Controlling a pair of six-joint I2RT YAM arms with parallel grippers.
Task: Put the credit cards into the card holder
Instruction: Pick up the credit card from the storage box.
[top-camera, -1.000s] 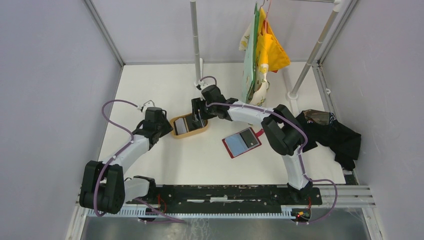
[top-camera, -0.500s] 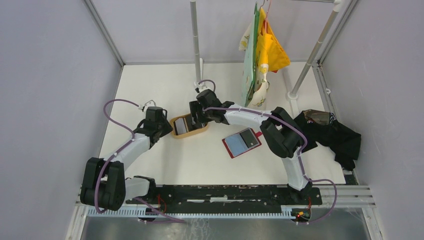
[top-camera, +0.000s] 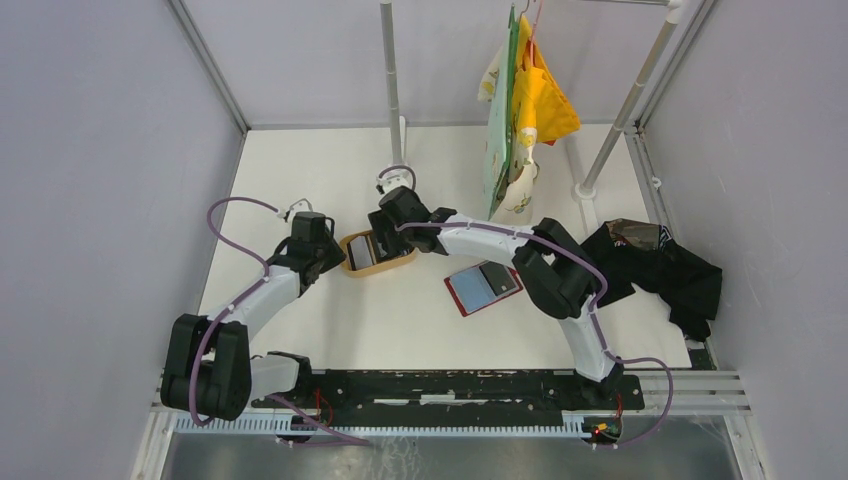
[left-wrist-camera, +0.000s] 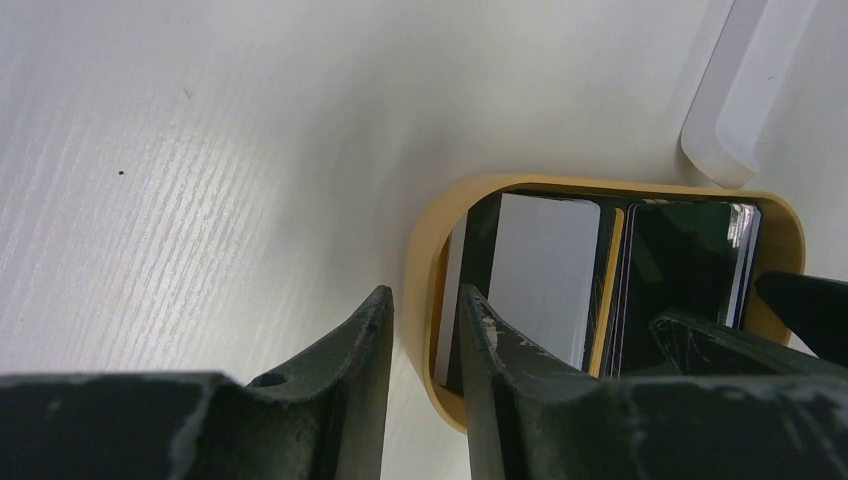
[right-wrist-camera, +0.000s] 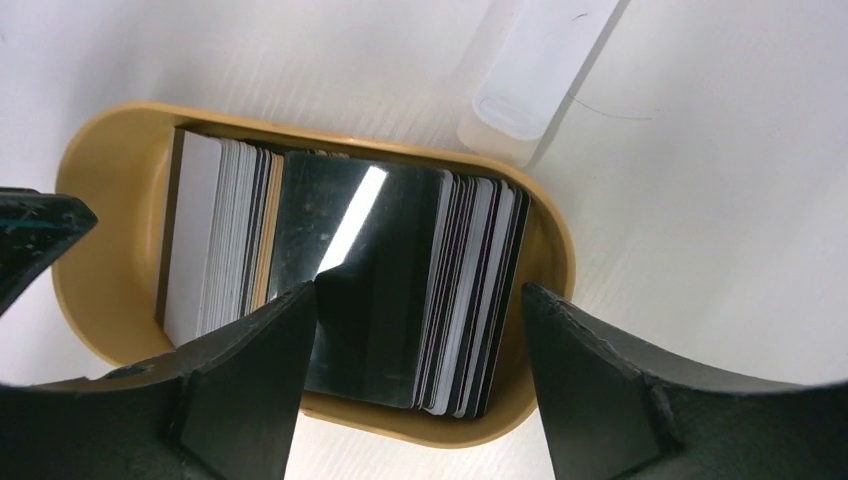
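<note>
The credit cards (right-wrist-camera: 370, 230) stand on edge as a packed stack in a tan oval tray (right-wrist-camera: 100, 200); they are grey, silvery and dark. My right gripper (right-wrist-camera: 420, 290) is open just above the tray, its fingers straddling the right half of the stack, touching none that I can see. My left gripper (left-wrist-camera: 425, 295) is part open astride the tray's left end wall (left-wrist-camera: 420, 250), one finger inside and one outside. The card holder (top-camera: 470, 292), a red wallet, lies open to the right of the tray with a dark card (top-camera: 497, 277) on it.
A white pole base (top-camera: 393, 150) stands just behind the tray (top-camera: 380, 268). Clothes (top-camera: 525, 100) hang from a rack at the back right. A black cloth heap (top-camera: 665, 268) lies at the right edge. A white plastic piece (right-wrist-camera: 530, 80) lies next to the tray.
My right gripper has turned a little, staying over the card stack. The left arm, tray and wallet have not moved.
</note>
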